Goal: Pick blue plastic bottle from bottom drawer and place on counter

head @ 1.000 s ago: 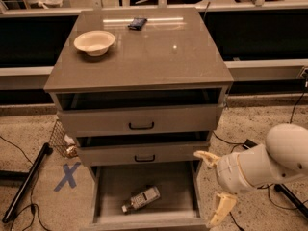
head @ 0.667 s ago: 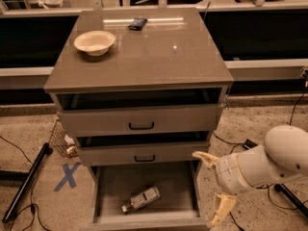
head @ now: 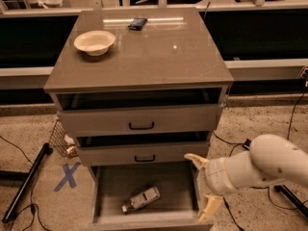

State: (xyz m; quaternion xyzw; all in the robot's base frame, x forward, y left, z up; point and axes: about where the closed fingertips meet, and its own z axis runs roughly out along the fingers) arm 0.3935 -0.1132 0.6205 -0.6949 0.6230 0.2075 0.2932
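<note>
The small clear plastic water bottle (head: 141,199) lies on its side in the deep grey bottom drawer (head: 115,182), with its cap toward the front left. The white end effector (head: 202,184) hangs at the drawer's right edge, wide open and holding nothing. The bottle is picture-left of it.

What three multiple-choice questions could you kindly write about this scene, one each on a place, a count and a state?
1. Where is the blue plastic bottle?
A) on the floor
B) in the top drawer
C) in the bottom drawer

2. How many black handles show on the drawers?
A) one
B) two
C) three

3. The gripper, at the right of the bottom drawer, is:
A) open
B) shut on the bottle
C) shut, empty

Answers:
1 C: it lies on its side on that drawer's floor.
2 B: one on each drawer above the bottom one.
3 A: its fingers stand wide apart, holding nothing.
</note>
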